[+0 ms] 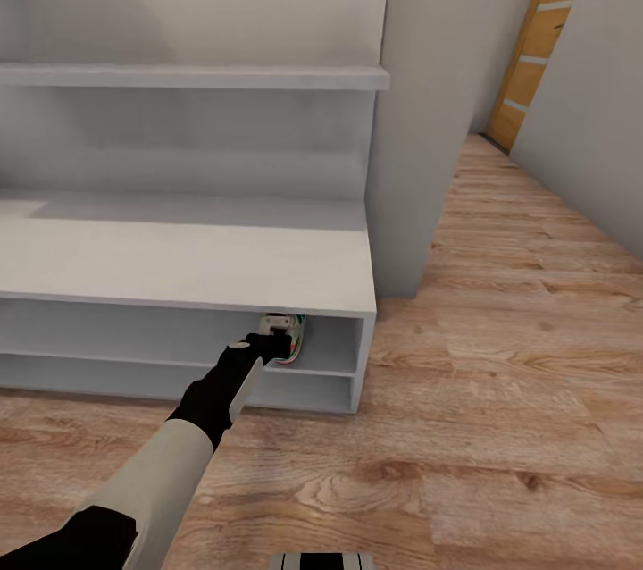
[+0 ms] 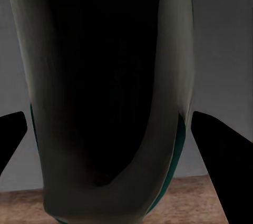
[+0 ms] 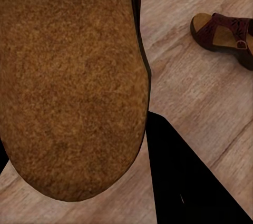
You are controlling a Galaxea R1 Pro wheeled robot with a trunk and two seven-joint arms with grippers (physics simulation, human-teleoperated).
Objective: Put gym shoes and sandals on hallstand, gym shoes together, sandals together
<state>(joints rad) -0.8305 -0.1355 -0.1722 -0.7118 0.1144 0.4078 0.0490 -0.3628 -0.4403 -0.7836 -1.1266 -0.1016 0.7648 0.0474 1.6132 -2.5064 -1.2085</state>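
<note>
1. Far left first: my left arm reaches forward and down to the hallstand (image 1: 187, 257), a pale grey-white unit with flat matte panels and square edges, and its left gripper (image 1: 271, 339) is pushed into the upper of the two open lower shelves, near the right end.
2. In that gripper I have a gym shoe (image 1: 293, 339). White upper, green stripe, a flash of red-orange, sitting just under the top board. The left wrist view looks straight down the dark hollow of the gym shoe, with a soft grey-white rim and a teal edge, and the gripper's black fingers (image 2: 224, 155) stand on either side. So the gripper is clamped on the shoe, jaws only as wide as its body.
3. My worry here: the shelf opening is low. If I lift while letting go, the shoe could catch the top board and tip; if I pull back too early, it may drag out and drop onto the corridor floor (image 1: 500, 391).
4. That floor is light brown wood-grain planks, smooth, so a dropped shoe would likely slide.
5. Over on the right side: the right wrist view shows a sandal (image 3: 68, 81) pressed close to the lens, its rough tan-brown surface grainy, with a dark rounded edge. One black finger (image 3: 184, 182) shows beside it, so I judge the right gripper is holding this sandal.
6. Beyond it the second sandal (image 3: 224, 37) lies on the floor, dark brown straps, small buckle, lighter insole, well apart. A loose grip could cost me the first sandal while I move.
</note>
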